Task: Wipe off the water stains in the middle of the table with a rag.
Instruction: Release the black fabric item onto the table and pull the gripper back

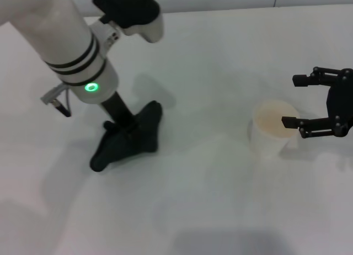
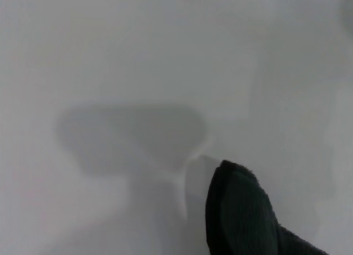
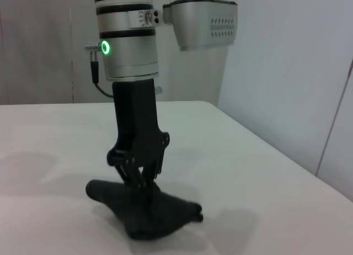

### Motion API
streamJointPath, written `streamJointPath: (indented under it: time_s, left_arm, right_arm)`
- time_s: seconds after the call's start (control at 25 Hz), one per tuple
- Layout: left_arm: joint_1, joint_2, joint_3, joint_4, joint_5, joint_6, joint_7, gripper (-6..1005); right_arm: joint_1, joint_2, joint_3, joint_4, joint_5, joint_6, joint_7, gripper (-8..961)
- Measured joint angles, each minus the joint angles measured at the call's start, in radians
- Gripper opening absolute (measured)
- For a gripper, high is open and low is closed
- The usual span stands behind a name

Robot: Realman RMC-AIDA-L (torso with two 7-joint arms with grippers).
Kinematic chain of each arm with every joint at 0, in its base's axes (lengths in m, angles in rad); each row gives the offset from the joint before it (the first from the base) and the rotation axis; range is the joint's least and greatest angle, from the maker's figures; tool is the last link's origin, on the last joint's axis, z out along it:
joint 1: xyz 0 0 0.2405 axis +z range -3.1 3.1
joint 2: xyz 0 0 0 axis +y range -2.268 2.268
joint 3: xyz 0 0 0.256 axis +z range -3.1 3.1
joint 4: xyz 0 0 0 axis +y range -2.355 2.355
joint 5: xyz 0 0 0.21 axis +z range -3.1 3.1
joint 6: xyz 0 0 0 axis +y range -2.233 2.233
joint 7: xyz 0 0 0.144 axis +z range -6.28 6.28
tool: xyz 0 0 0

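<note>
Translucent whitish cup (image 1: 273, 134) standing upright on table (image 1: 209, 62); pale beige tint inside, liquid or bare bottom not distinguishable. Right gripper (image 1: 298, 100) just beside cup on its right, fingers spread apart, lower finger reaching over the rim, contact with cup not discernible. Rag (image 1: 128, 136) (image 3: 146, 208) (image 2: 242, 216) well left of cup, lying crumpled on table. Left gripper (image 1: 122, 128) (image 3: 139, 180) pointing straight down into rag, fingers closed on a fold of it, fingertips buried in cloth. Water stains not discernible anywhere around cup or rag; only soft grey shadows on tabletop. Rag cut off at frame edge in left wrist view.
</note>
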Motion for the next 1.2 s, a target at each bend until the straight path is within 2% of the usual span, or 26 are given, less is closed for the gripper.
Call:
streamJointPath:
  time_s: [0.16, 0.4, 0.64, 0.84, 1.0, 1.08, 1.2]
  left_arm:
    - [-0.001, -0.001, -0.042, -0.058, 0.042, -0.026, -0.019, 88]
    - [0.003, -0.006, -0.033, -0.061, 0.044, -0.06, -0.014, 88]
    - [0.001, -0.006, 0.0, -0.06, 0.047, -0.07, -0.018, 269]
    - [-0.004, -0.005, 0.016, -0.059, 0.045, -0.074, -0.021, 522]
    - [-0.001, -0.006, 0.015, -0.04, 0.032, -0.078, -0.021, 641]
    - [0.009, -0.005, 0.01, -0.009, -0.008, -0.076, -0.012, 701]
    - [0.052, 0.0, -0.031, 0.087, -0.151, -0.06, 0.045, 780]
  right_arm:
    - [0.005, 0.001, -0.005, 0.001, 0.0, 0.0, -0.002, 857]
    - [0.003, 0.002, -0.006, 0.0, 0.001, 0.0, 0.002, 857]
    - [0.001, 0.002, -0.003, 0.0, 0.001, -0.004, 0.003, 857]
    - [0.001, 0.002, -0.001, 0.001, 0.001, -0.005, 0.004, 857]
    - [0.001, 0.002, 0.0, 0.001, 0.001, -0.005, 0.004, 857]
    - [0.0, 0.002, 0.0, 0.001, 0.001, -0.005, 0.005, 857]
    - [-0.003, 0.001, 0.001, 0.001, 0.001, -0.005, 0.006, 857]
